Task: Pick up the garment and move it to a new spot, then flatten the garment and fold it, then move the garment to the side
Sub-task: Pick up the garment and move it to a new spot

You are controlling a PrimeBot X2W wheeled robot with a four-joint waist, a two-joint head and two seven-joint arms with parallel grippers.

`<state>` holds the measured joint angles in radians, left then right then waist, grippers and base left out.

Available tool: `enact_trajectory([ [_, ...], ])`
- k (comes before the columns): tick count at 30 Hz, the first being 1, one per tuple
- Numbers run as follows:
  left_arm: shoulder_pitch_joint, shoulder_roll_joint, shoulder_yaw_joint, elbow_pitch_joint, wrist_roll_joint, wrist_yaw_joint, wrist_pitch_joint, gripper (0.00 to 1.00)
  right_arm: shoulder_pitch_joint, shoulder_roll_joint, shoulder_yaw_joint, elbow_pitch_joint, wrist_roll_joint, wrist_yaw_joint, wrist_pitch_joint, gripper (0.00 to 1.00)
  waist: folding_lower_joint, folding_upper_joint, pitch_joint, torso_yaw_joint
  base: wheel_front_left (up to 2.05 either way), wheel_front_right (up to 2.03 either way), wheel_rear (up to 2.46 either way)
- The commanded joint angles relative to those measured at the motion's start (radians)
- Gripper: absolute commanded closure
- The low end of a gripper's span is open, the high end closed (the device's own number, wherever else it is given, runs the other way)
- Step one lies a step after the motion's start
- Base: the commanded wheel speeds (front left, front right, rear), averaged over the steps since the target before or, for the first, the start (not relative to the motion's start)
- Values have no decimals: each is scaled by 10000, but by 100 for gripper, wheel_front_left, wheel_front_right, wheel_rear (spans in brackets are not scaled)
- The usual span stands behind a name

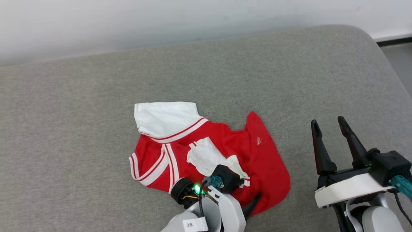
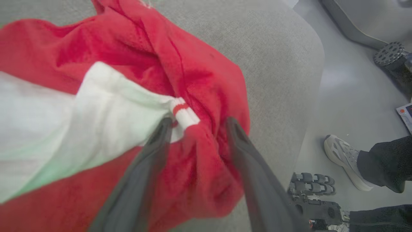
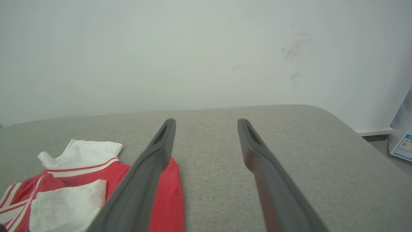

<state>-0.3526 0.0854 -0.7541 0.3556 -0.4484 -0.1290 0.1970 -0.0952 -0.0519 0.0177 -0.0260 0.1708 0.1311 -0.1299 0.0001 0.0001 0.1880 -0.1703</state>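
On a grey cushion (image 1: 96,129) against a white wall (image 1: 128,19), the red jersey (image 1: 231,141) bunches between the blurred, spread fingers of the left gripper (image 2: 198,123); the right gripper (image 1: 327,120) gapes empty.

The garment (image 1: 225,151) lies crumpled near the middle of a wide cushion (image 1: 80,129), with a wall (image 1: 128,19) rising behind the cushion and floor (image 1: 397,58) beyond its right end. The left gripper (image 2: 198,120) meets the garment's near edge, its two fingers spread to either side of a bunched fold, while the right gripper (image 1: 327,120) is to the garment's right, well apart from it, over bare cushion. A person's foot (image 2: 344,158) stands on the floor past the cushion's end.
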Motion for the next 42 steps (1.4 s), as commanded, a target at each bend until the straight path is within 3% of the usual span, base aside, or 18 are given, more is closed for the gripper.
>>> enact_trajectory([
  [1, -41, 3, -8, -26, -30, 1, -133, 0, 84, 24, 18, 20, -97, -7, 19, 0, -1, -1, -183, 157, 0, 0, 0],
  [8, -87, 20, 328, -514, 249, 202, -2348, 0, 456, 24, -13, -39, -247, -7, 308, 0, -1, -1, -920, 877, 0, 0, 0],
  [16, 498, 273, 1472, -716, 102, 1117, -4173, 0, 899, 23, -32, -187, -361, -7, 661, 0, -1, -1, -1652, 1615, 0, 0, 0],
  [24, 1402, 957, 3112, -1220, 41, 2230, -4598, 0, 1360, 21, -28, -311, -276, -7, 901, 0, -1, -1, -2094, 2032, 0, 0, 0],
  [30, 2319, 1575, 4328, -1860, 88, 2793, -4638, 0, 1636, 21, -79, -382, -216, -7, 999, 0, -1, -1, -2284, 2147, 0, 0, 0],
  [42, 3852, 2409, 5170, -2782, 221, 3293, -4537, 0, 2034, 23, -326, -549, -188, -7, 1173, 0, -1, -1, -2417, 2232, 0, 0, 0],
])
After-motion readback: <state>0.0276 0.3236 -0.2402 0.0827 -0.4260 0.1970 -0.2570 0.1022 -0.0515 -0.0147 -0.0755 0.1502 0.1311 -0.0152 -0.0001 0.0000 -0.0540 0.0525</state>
